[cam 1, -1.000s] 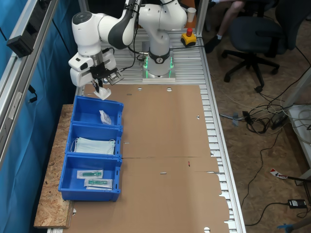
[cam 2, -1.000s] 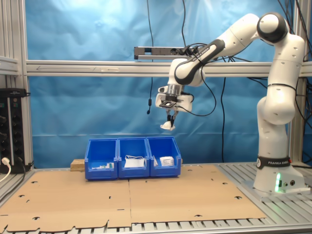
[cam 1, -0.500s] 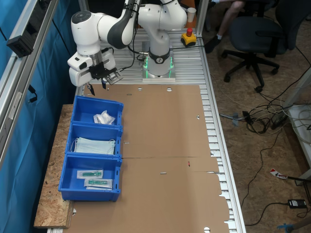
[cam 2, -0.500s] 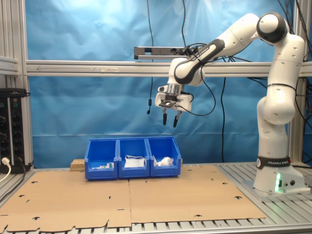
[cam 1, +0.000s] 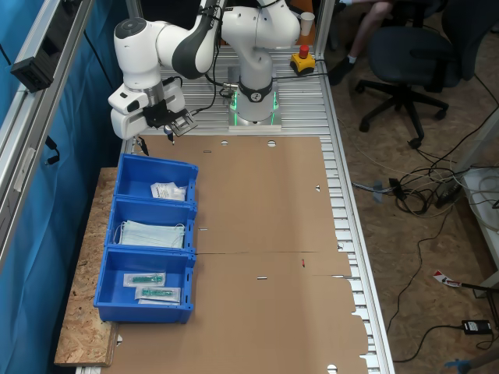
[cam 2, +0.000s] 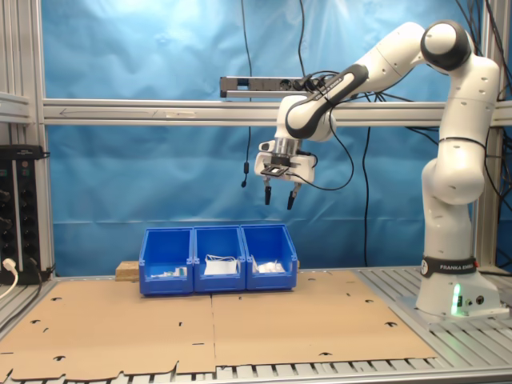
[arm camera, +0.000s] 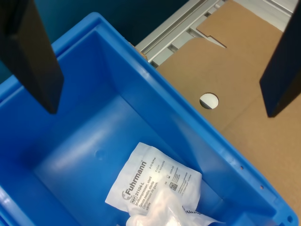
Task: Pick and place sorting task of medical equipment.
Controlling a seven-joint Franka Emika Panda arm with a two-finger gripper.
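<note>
My gripper [cam 1: 156,139] hangs open and holds nothing, high above the blue bin [cam 1: 129,180] nearest the robot base. In the second exterior view the gripper [cam 2: 278,197] is well above the row of bins [cam 2: 218,272], over the one at the second exterior view's right. White crinkly packets of medical equipment [cam 1: 168,191] lie on that bin's floor. The wrist view looks down between the two dark fingers [arm camera: 33,52] at a white packet [arm camera: 150,181] inside the bin's blue wall [arm camera: 188,127], with a crumpled one partly over it.
The middle bin holds pale blue face masks [cam 1: 150,234]; the farthest from the base holds clear packs with green contents [cam 1: 154,287]. Brown cardboard [cam 1: 265,234] covers the table. A red stop button [cam 1: 303,57] sits by the base. A seated person's leg [cam 1: 366,31] and an office chair are beyond it.
One second ago the gripper was shut on a white packet above the bin. It has opened, the packet dropped into the bin and now lies flat; the gripper has barely moved.
</note>
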